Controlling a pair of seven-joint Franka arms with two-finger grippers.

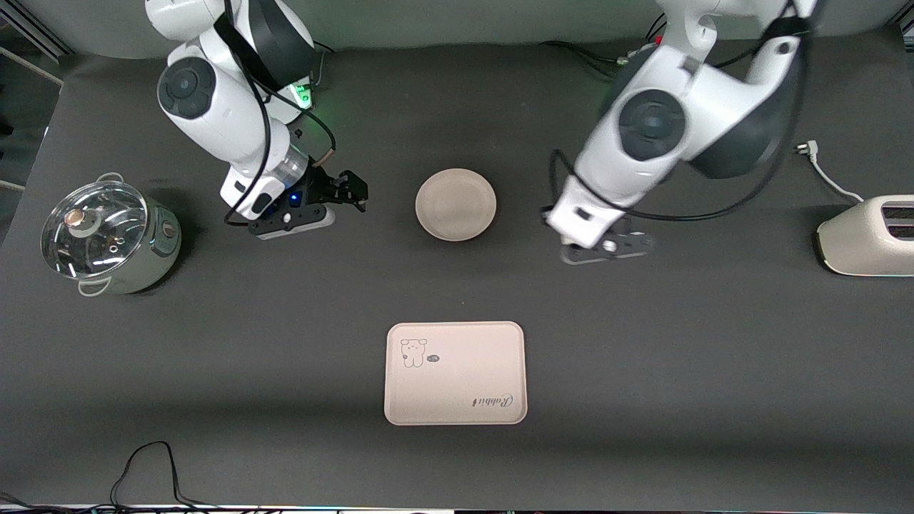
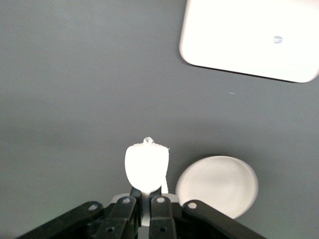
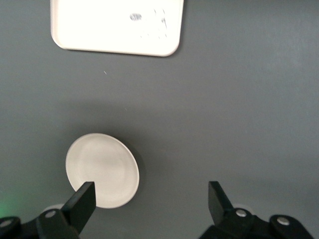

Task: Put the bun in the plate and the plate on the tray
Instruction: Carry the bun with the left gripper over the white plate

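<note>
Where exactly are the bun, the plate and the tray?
bun [image 2: 146, 168], left wrist view, its smooth white middle.
plate [image 1: 455, 204], front view, centre of its bare dish.
tray [image 1: 457, 378], front view, its plain middle.

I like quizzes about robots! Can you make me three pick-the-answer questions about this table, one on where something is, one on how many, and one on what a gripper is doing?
1. Where is the bun?
A. on the plate
B. in the left gripper
C. on the tray

2. How many things lie on the tray?
A. none
B. one
C. two

3. How are the right gripper jaws?
A. shut on the plate
B. shut on the pot
C. open, holding nothing

Answers: 1 B, the left wrist view shows the white bun pinched between the jaws, over bare table beside the plate. 2 A, the tray carries only its printed drawing and word. 3 C, the right wrist view shows the jaws spread wide apart.
</note>
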